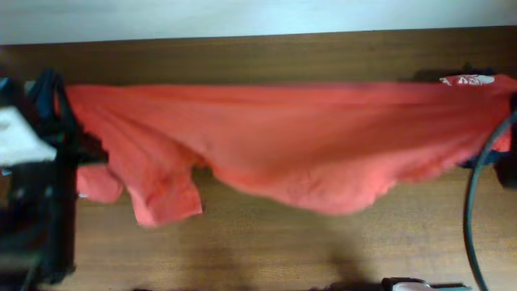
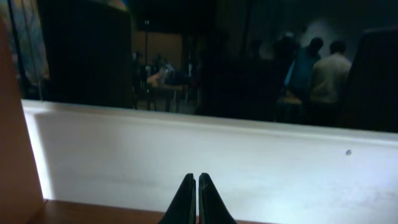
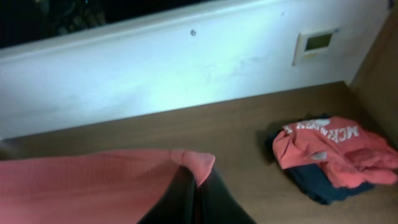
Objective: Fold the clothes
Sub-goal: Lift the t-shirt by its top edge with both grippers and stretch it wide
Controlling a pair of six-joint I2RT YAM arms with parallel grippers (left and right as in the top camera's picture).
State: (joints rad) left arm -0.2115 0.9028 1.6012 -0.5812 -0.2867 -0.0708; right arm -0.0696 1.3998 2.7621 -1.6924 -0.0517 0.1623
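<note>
Overhead, you see the shirt [image 1: 307, 145] stretched wide across the table [image 1: 242, 242]. Your right gripper [image 3: 194, 180] pinches a shirt corner over the table. Your left gripper [image 2: 197, 199] is closed tight on the shirt's left end. A red pile [image 3: 336, 149] lies at the table's right end.

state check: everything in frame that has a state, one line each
orange-red T-shirt: unfolded, stretched wide across the table, top edge pulled straight.
right gripper: shut on the orange-red T-shirt's edge.
left gripper: shut on the orange-red T-shirt's left end.
red lettered garment: crumpled, lying on top of the navy garment.
navy garment: crumpled, mostly covered.
</note>
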